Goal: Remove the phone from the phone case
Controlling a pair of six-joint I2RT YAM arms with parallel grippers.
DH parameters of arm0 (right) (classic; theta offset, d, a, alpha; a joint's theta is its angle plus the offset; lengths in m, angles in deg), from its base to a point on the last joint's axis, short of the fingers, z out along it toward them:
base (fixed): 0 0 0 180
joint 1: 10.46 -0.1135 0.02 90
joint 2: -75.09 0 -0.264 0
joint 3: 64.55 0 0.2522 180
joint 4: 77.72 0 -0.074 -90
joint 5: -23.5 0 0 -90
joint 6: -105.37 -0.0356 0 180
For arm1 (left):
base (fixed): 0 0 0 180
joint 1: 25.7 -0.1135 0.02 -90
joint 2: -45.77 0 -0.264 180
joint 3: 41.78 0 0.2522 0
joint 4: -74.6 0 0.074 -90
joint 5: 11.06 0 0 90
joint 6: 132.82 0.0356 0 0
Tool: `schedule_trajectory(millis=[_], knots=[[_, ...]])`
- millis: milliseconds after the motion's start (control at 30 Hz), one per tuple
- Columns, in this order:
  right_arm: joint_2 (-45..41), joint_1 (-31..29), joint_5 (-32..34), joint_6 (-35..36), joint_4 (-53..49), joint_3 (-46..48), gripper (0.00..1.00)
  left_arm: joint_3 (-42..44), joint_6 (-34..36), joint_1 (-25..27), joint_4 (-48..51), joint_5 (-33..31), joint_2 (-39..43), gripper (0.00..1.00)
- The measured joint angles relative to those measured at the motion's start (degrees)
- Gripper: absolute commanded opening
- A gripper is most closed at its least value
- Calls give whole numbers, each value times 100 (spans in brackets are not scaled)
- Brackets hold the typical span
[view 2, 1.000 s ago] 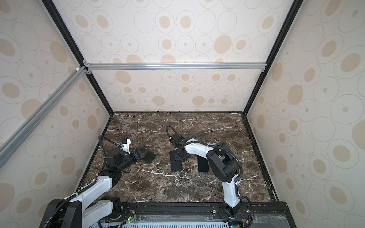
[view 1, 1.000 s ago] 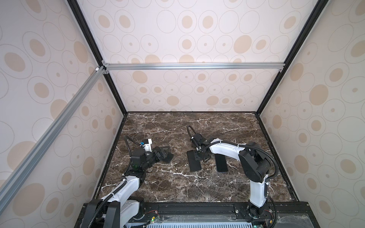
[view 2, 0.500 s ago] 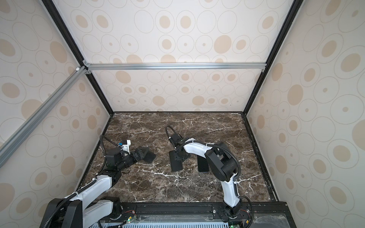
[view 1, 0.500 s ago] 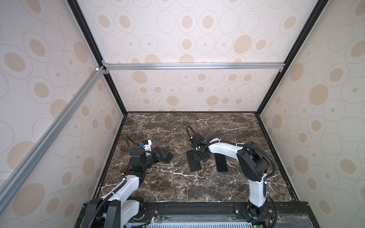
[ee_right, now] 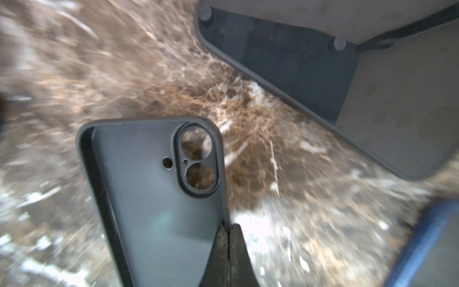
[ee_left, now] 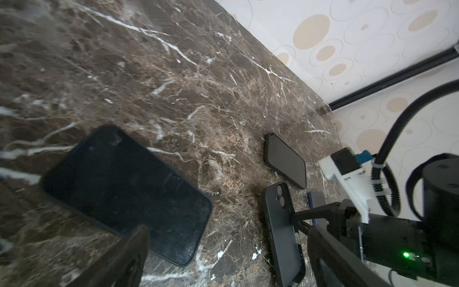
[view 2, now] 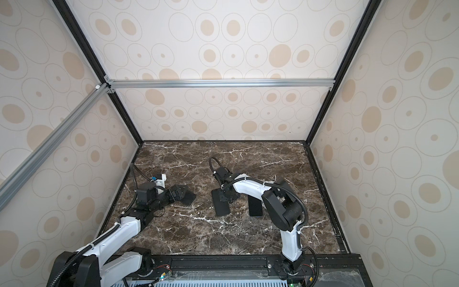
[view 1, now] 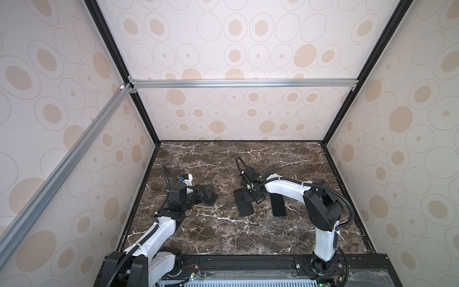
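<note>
Phone case (ee_right: 154, 198) appears emptied, rim clamped in right end effector (ee_right: 228, 233), left end effector (view 1: 208, 194) apart; next, lower case gently onto bench (view 1: 223, 236)

The left arm lies low along the left side, its hand (view 1: 207, 195) spread wide and pointing toward the middle. The right arm folds at the elbow and reaches inward, its hand (ee_right: 227, 232) pinched onto the phone case (ee_right: 154, 198) rim.

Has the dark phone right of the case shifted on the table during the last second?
No. In both top views the dark phone stays at the same spot and angle against the marble table's white veins.
</note>
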Motion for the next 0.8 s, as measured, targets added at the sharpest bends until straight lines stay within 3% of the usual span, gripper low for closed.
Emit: schedule_trajectory(millis=[167,367,600,800], knots=[[-925,380,-20,63,-37,243,0,-490,24,1032,-57,-485,-691,99],[-1320,1593,-61,474,-127,439,0,-1296,22,2022,-267,-901,-1899,99],[-925,2717,-155,1067,-280,249,0,-2494,37,2754,-446,-1040,-3198,99],[9,3165,-188,1410,-385,-494,0,-2787,46,2911,-481,-1047,-3543,99]])
